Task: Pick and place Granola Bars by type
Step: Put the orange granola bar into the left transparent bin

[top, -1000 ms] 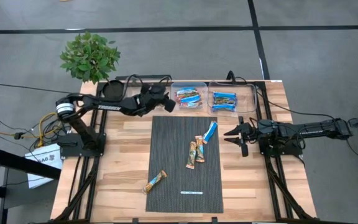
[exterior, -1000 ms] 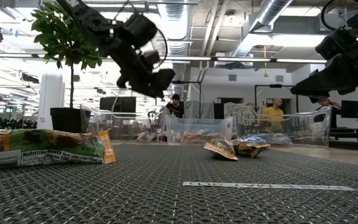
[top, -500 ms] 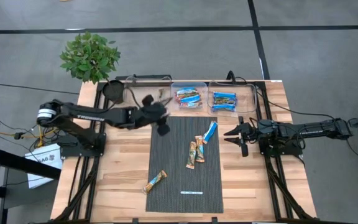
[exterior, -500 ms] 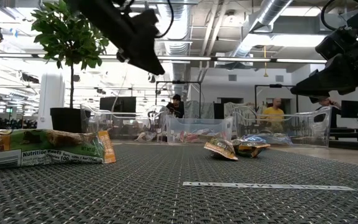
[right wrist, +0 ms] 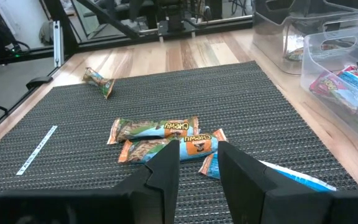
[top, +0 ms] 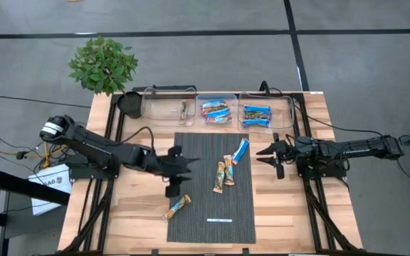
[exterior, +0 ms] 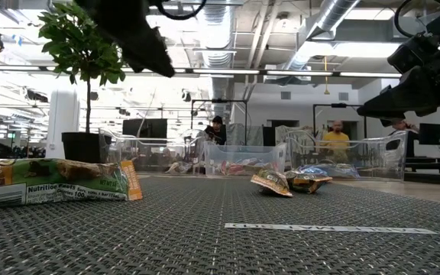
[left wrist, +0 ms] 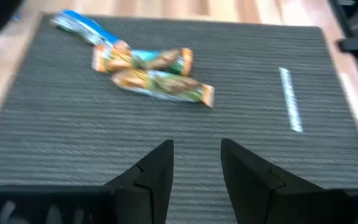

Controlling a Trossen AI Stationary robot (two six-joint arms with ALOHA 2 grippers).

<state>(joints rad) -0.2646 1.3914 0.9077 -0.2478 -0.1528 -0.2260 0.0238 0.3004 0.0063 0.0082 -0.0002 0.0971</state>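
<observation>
- Because the bars are being sorted by type, three clear bins (top: pixel 219 99) are sitting along the top of the high view, while loose bars (top: pixel 224 173) are lying mid-mat and another bar (top: pixel 177 207) lower left.
- The left gripper (top: pixel 188 163) is stretching low over the mat (top: pixel 191 149), fingers apart, holding nothing.
- The right gripper (top: pixel 265 156) is waiting at the mat's right edge, open and empty.

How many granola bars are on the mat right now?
4. A blue bar lies nearest the bins. Just below it are a tan bar and a second tan bar. A lone bar lies below the left gripper. None seems hidden.

Overhead looks down, low looks level; all share the dark mat (top: pixel 212 185)
</observation>
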